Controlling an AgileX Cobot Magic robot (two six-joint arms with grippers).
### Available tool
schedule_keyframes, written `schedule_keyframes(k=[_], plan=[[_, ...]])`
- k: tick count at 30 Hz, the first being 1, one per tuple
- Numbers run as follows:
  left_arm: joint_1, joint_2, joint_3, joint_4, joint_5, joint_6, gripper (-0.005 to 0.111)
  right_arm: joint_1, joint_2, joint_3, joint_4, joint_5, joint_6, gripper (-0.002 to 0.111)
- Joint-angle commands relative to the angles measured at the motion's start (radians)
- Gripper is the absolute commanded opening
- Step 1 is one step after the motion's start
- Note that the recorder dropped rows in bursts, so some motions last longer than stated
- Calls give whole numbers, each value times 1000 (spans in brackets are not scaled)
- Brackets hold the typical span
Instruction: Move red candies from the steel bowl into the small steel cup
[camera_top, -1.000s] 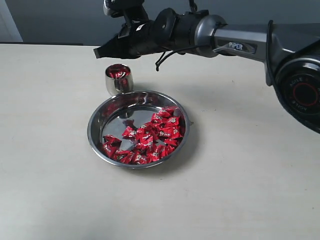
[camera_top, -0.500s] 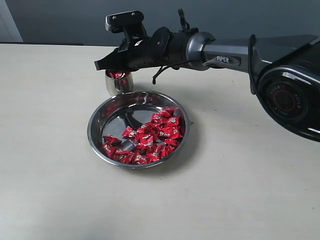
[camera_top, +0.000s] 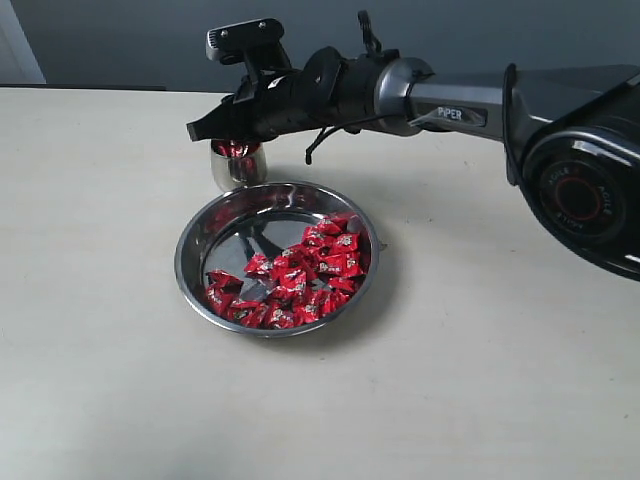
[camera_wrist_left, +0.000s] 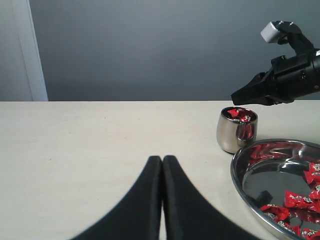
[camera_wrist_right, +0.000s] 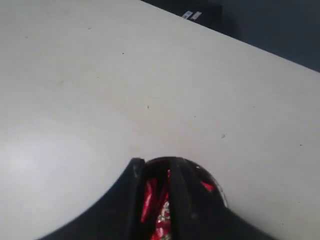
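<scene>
The steel bowl (camera_top: 186, 252) sits mid-table with many red candies (camera_top: 318, 268) heaped on its right and front side. Just behind it stands the small steel cup (camera_top: 236, 168), with red candies (camera_wrist_left: 239, 114) showing at its mouth. My right gripper (camera_top: 202, 129) hovers directly over the cup, its fingers parted by a narrow gap. In the right wrist view, red wrappers (camera_wrist_right: 148, 198) show through that gap (camera_wrist_right: 157, 169); I cannot tell whether one is still between the fingers. My left gripper (camera_wrist_left: 162, 160) is held high over bare table, left of the cup (camera_wrist_left: 236, 131) and bowl (camera_wrist_left: 239, 176), shut and empty.
The table top is pale and plain all around the bowl. A dark object (camera_wrist_right: 200, 11) lies at the table's far edge in the right wrist view. The right arm (camera_top: 470, 100) stretches across from the right, above the table behind the bowl.
The right gripper has come down from higher up to just over the cup's mouth, and its fingers have parted. The bowl, cup and left gripper have not moved.
</scene>
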Motion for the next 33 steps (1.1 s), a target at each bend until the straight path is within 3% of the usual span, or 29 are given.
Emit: schedule_keyframes(k=[1,7,13,16,20,33], plan=[[1,-5,1,0,-6,-4,0,-2,-73,-4,-35,163,-20,20],[1,-5,1,0,-6,-4,0,-2,-103,-4,-94,533,-113,20],[1,-5,1,0,-6,-4,0,-2,-44,-4,-91,723,-122,20],[1,-5,1,0,-6,-4,0,-2,-12,-4,-79,772,-122,28],[1,-5,1,0,-6,-4,0,-2,12,-4,-57,808,-122,48],[1,-5,1,0,-6,-4,0,43,35,-4,10,787,-135,49]])
